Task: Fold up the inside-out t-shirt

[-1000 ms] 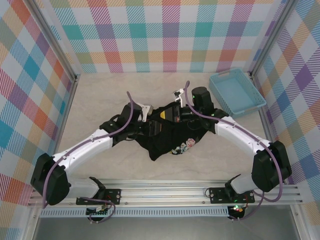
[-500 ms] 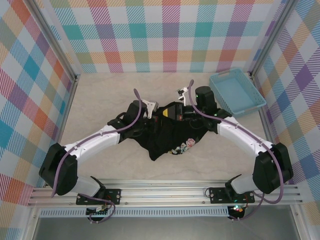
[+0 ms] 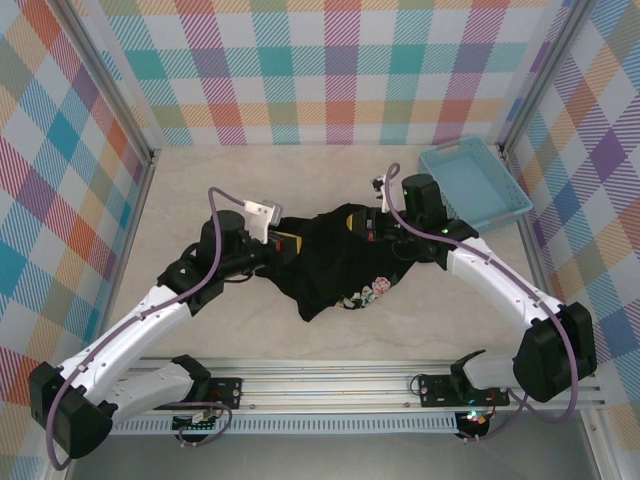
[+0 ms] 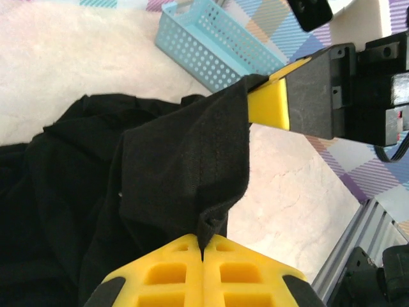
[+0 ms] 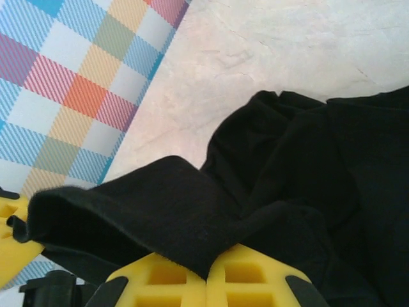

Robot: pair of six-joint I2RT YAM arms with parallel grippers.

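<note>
Step in hand: the early part of the fold, by my reading. Both arms have a grip on one edge of the inside-out t-shirt [image 3: 335, 262], and the garment is bunched, not spread flat.

Left gripper [image 4: 203, 252]: its yellow fingers [image 4: 166, 275] are pressed together with a thin pleat of black cloth nipped between the tips.

Right gripper [image 5: 208, 276]: pinched the same way, with a fold of the cloth draped over its yellow pads and caught where they meet.

Cloth between the grippers: in the left wrist view a short span of fabric runs from the left fingertips straight to the right gripper ahead of it. It looks lightly stretched, with a stitched seam down its middle.

Where the shirt is: most of it lies crumpled on the table [image 3: 200, 190], below and behind the two grippers towards the arm bases. A small multicoloured print [image 3: 368, 291] shows on the heap, nearer the right arm.

Nearby: a blue basket [image 3: 472, 185] sits beyond the right gripper, on its outer side and apart from the cloth.

Next move calls for: probably drawing the two grips apart and lifting, so the held edge opens out and the bunched body hangs or drags flat.

Risk: either pinch holds only a little cloth, so a sharp tug might pull it free.
</note>
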